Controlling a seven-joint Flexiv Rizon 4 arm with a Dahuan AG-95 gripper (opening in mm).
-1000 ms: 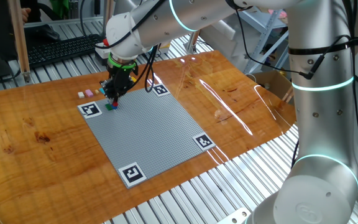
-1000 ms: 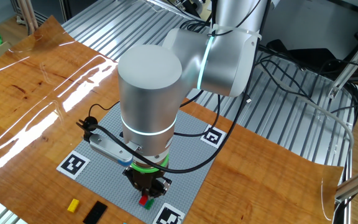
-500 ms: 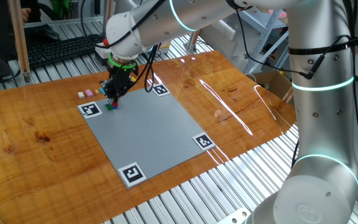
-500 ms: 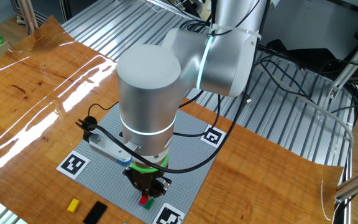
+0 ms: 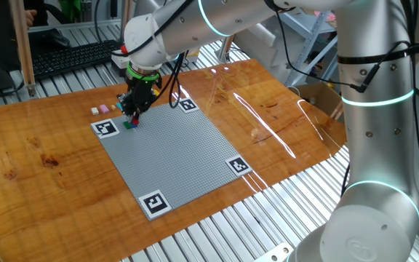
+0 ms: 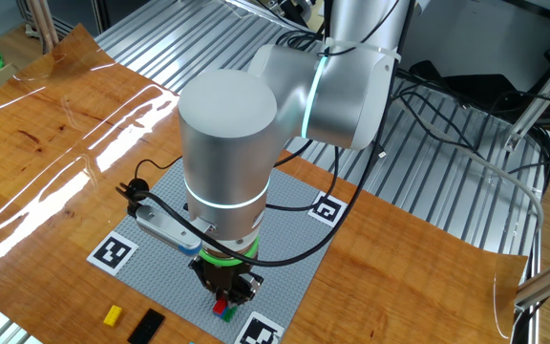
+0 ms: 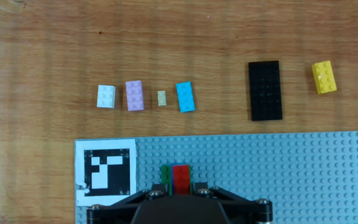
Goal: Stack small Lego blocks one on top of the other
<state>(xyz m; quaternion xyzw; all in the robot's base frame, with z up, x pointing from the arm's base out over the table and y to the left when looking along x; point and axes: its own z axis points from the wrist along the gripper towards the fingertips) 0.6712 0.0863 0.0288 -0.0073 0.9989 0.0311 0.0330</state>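
the hand view alone shows white (image 7: pixel 106 96), pink (image 7: pixel 135 95), blue (image 7: pixel 185 96), black (image 7: pixel 265 90) and yellow (image 7: pixel 323 77) blocks on the table; the gripper (image 7: pixel 180 184) straddles the red-on-blue stack (image 7: pixel 180 177) on the baseplate (image 7: pixel 278 174), grip unclear.

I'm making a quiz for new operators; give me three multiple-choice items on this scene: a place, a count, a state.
1. Where is the red brick?
A. on the grey baseplate
B. on the bare wood
C. on the black plate

2. How many loose bricks lie on the wood in the hand view?
A. three
B. six
C. nine

3. What is under the gripper?
A. red on blue brick
B. yellow brick
C. nothing

Key: A, studs surround it; B, white, pink, tan, blue, black, yellow; A, both colours show between the fingers.
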